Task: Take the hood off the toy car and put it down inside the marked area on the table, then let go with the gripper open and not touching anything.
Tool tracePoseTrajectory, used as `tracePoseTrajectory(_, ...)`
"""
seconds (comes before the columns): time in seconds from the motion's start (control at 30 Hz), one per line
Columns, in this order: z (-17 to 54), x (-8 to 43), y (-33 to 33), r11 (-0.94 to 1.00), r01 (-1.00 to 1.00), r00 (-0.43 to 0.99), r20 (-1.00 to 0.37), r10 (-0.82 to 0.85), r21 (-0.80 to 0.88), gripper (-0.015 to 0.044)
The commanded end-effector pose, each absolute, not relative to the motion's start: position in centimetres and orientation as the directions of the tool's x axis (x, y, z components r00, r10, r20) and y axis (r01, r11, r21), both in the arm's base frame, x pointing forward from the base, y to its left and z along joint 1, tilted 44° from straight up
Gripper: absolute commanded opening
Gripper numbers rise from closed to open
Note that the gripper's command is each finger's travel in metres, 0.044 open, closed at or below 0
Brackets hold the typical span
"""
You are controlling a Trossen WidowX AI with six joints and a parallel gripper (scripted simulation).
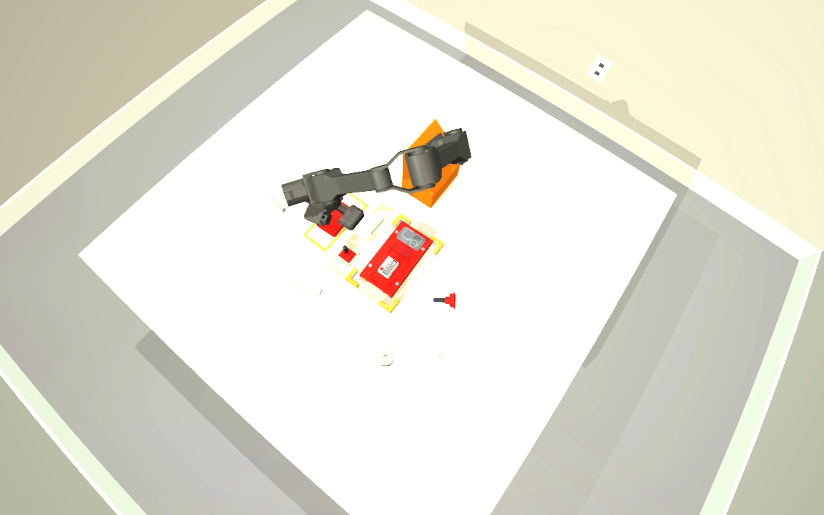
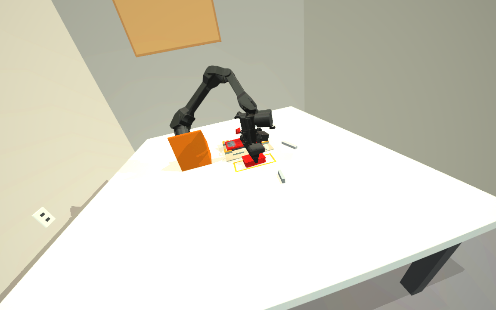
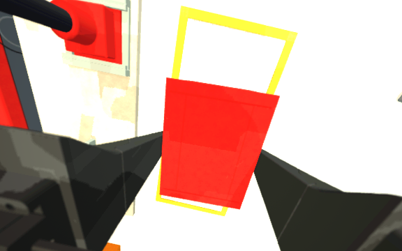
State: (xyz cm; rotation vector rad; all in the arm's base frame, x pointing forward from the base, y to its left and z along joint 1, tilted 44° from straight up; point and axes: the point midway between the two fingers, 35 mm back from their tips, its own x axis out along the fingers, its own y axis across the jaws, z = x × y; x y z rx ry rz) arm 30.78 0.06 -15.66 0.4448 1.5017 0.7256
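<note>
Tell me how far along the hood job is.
Done: the red hood is off the toy car.
In hand: the pincer grips it by its sides, over the yellow-outlined area. Can't tell if it's touching the table.
Left: finish setting down if needed, open, back clear.

The robot's arm (image 1: 357, 183) (image 2: 199, 95) is charcoal black all over, greyer where light catches it; its links are slim, one splitting into a fork; the joints are chunky, some barrel-round; the gripper (image 1: 332, 224) (image 2: 256, 159) (image 3: 209, 143) has dark, flat-sided fingers, tapering towards their tips.
</note>
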Motion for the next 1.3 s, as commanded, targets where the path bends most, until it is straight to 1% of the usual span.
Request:
tracePoseTrajectory(0.0,-15.8,30.7,0.3,0.717,-0.151,-0.078,-0.731,0.678,0.681,0.0)
tracePoseTrajectory(0.17,-16.0,30.6,0.4,0.717,-0.151,-0.078,-0.731,0.678,0.681,0.0)
tracePoseTrajectory(0.73,-15.5,30.9,-0.1,0.719,-0.156,-0.078,-0.734,0.674,0.677,0.044)
tracePoseTrajectory(1.0,-10.7,31.4,-4.7,0.716,-0.155,-0.083,-0.731,0.677,0.68,0.044)
tracePoseTrajectory(1.27,-10.5,31.4,-4.9,0.716,-0.155,-0.083,-0.731,0.677,0.681,0.044)
